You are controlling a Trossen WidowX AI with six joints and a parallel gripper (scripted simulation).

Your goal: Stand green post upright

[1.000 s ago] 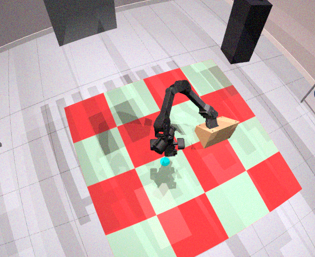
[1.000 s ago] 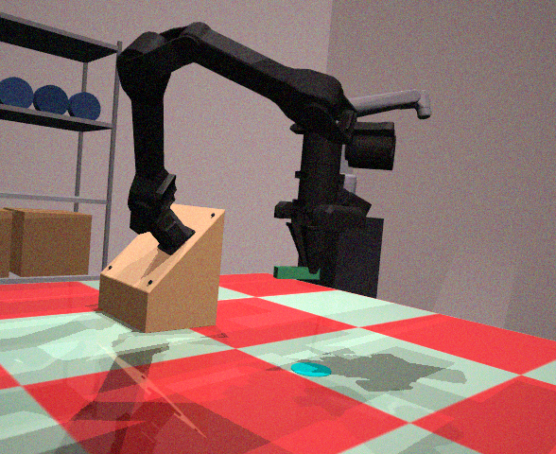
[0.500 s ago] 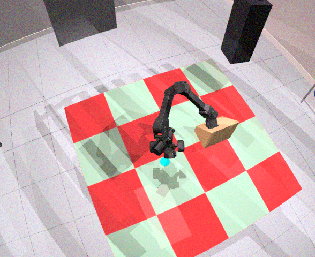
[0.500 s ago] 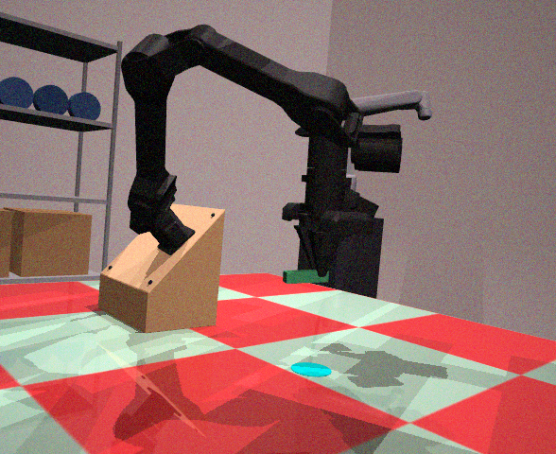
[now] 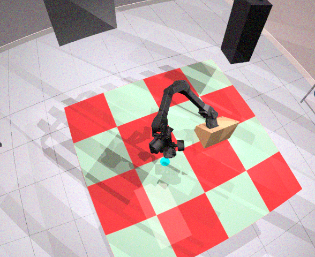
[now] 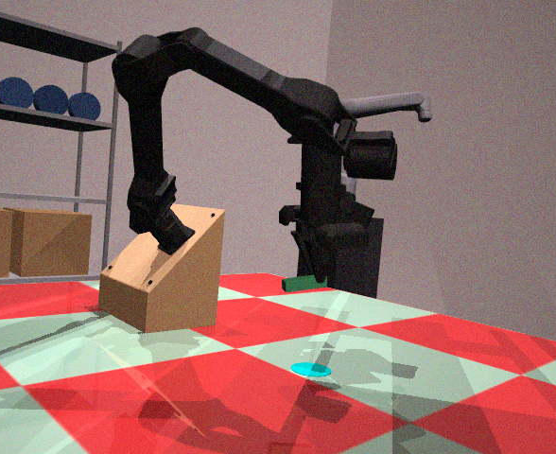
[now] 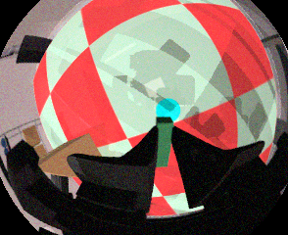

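Note:
The green post (image 6: pixel 298 284) (image 7: pixel 164 147) is held above the table, lying roughly level, with one end sticking out from the fingers. My gripper (image 6: pixel 321 278) (image 7: pixel 164 129) is shut on the post and points down. In the top view the arm hides the post. The cyan circle (image 5: pixel 164 161) (image 6: pixel 310 369) (image 7: pixel 168 109) lies flat on the checkered table, with nothing standing on it. In the wrist view it shows just beyond the post's dark end. In the exterior view the post is well above the circle's level in the picture.
The arm's base sits on a sloped wooden block (image 5: pixel 221 135) (image 6: pixel 182 283) (image 7: pixel 71 157), to the left of the gripper in the exterior view. The red and pale green checkered table (image 5: pixel 216 163) (image 6: pixel 264 317) carries arm shadows. A shelf rack and a dark pedestal stand beyond the table.

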